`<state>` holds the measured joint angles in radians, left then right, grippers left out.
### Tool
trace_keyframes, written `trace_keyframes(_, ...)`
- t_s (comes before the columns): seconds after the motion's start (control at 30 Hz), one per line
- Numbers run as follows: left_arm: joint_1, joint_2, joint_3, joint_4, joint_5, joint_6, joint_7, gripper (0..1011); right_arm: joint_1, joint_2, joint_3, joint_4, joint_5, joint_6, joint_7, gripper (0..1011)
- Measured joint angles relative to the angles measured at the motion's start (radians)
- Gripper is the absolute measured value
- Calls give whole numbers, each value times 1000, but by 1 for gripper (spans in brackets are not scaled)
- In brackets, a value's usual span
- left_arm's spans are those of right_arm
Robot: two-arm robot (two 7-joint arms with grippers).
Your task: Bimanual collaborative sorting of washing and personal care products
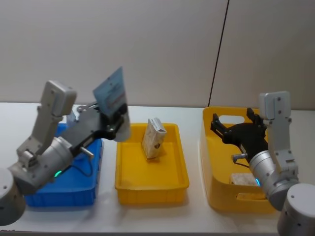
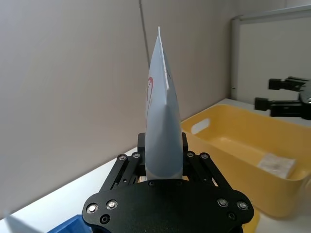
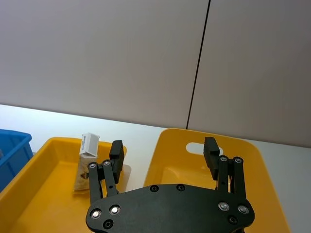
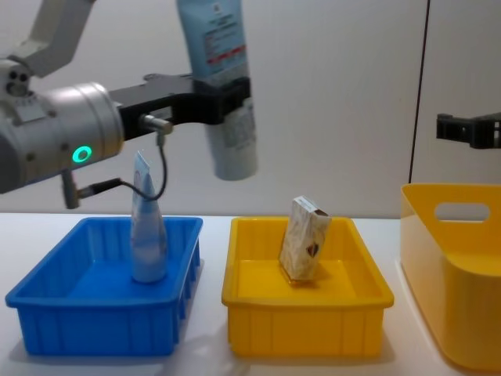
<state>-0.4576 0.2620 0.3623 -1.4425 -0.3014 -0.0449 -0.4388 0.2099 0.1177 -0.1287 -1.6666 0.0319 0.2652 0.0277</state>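
Left gripper [image 1: 114,127] clamps a pale blue tube [image 4: 233,145] upright, cap down, over the shallow yellow tray's [image 1: 151,188] back left corner. From the chest, a second tube [image 4: 147,235] stands in the blue tray [image 4: 102,329]; from the head the arm hides it. One carton [image 1: 153,138] leans near the yellow tray's back edge. Another carton [image 1: 243,179] lies near the deep bin's [image 1: 206,147] front edge. Right gripper [image 1: 234,120] hovers wide open over the bin.
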Motion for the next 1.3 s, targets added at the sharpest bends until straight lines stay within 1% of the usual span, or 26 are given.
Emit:
trace_keyframes(0.07, -8, -7, 13, -2, -1, 9, -5, 301, 0, 0, 0, 0, 0, 0, 0, 1004)
trace_keyframes(0.3, -23, -24, 41, -6, -4, 28, -13, 302, 0, 0, 0, -1, 0, 0, 2, 1004)
trace_keyframes(0.5, -31, -33, 56, -9, -6, 38, -16, 302, -4, 6, 1, -7, 7, 3, 25, 1004)
trace_keyframes(0.77, -37, -40, 67, -11, -7, 45, -18, 302, -12, 29, -5, -22, 27, 11, 87, 1004)
trace_keyframes(1.07, -41, -44, 74, -12, -9, 50, -20, 302, -21, 79, -26, -44, 51, 20, 179, 1004)
trace_keyframes(1.2, -42, -45, 76, -12, -9, 51, -20, 301, -21, 107, -39, -53, 64, 23, 229, 1004)
trace_keyframes(1.3, -42, -46, 77, -13, -9, 51, -20, 302, -20, 120, -47, -56, 71, 25, 253, 1004)
